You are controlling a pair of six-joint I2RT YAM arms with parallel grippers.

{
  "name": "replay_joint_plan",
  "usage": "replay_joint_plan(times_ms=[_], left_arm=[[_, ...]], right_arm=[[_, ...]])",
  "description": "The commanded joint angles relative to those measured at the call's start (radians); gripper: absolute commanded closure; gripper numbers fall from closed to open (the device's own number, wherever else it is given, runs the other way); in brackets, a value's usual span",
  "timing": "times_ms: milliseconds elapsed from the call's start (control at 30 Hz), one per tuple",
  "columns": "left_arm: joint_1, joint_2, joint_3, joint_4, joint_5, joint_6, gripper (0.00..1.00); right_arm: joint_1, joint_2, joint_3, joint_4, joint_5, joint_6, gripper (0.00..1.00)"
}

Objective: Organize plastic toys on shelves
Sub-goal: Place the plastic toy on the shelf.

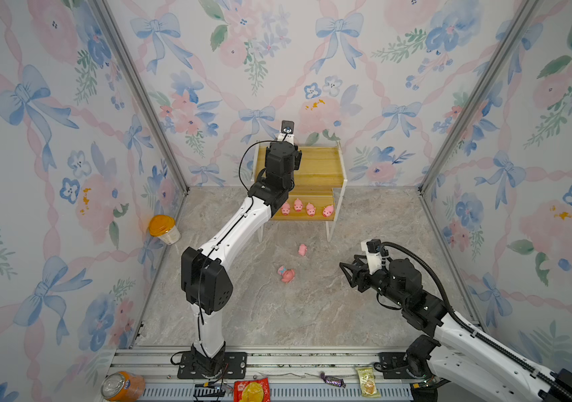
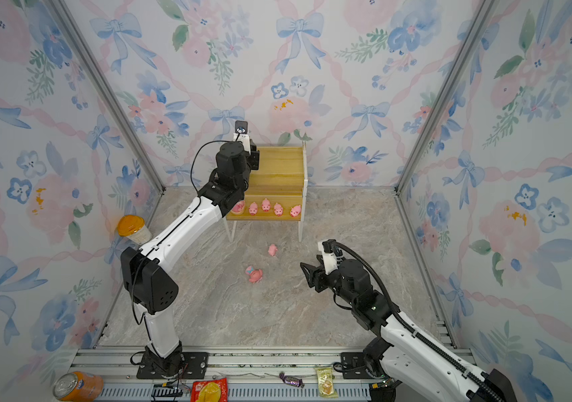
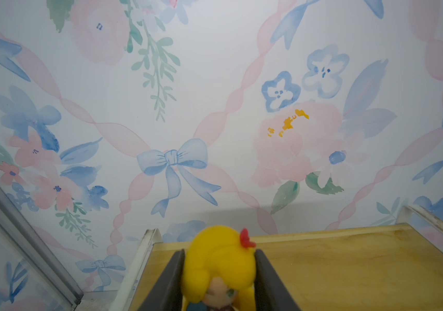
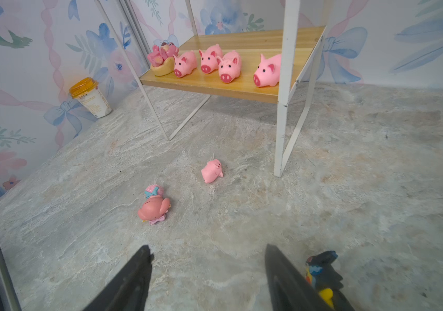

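Toys first, in both top views: four pigs (image 1: 298, 205) stand in a row on the lower board of the shelves (image 1: 319, 163), while a loose pig (image 1: 302, 249) and a hatted figure (image 1: 287, 274) lie on the worktop (image 1: 277, 313). The left arm (image 1: 243, 222) reaches over the upper board and hides its own hand. The right hand (image 1: 347, 271) hovers low, off to one side.

In the left wrist view, the left hand (image 3: 219, 254) clasps the doll (image 3: 220, 266) by the head at the upper board's corner. Whether the doll touches the board I cannot tell. This looks like the placing step. Next the doll needs setting upright, then letting go.

In the right wrist view, the right hand stands spread and empty, with a black-and-yellow creature (image 4: 322, 274) just beside one finger. The cup (image 4: 91, 97) label and the can (image 1: 122, 386) logo are too small to read.
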Motion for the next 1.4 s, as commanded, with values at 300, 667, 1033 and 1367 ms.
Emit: replay_joint_plan(times_ms=[300, 667, 1033, 1367], left_arm=[[0.077, 0.056, 0.085, 0.003, 0.176, -0.163, 0.60], [0.058, -0.109, -0.094, -0.004, 0.181, -0.200, 0.60], [0.050, -0.222, -0.245, -0.012, 0.194, -0.228, 0.59], [0.042, -0.258, -0.339, -0.004, 0.188, -0.255, 0.59]], right_arm=[[0.034, 0.049, 0.039, 0.091, -0.008, -0.025, 0.31], [0.032, 0.050, 0.009, 0.124, -0.011, -0.033, 0.31], [0.031, 0.040, -0.006, 0.141, -0.019, -0.023, 0.31], [0.031, 0.047, -0.007, 0.151, -0.017, -0.018, 0.32]])
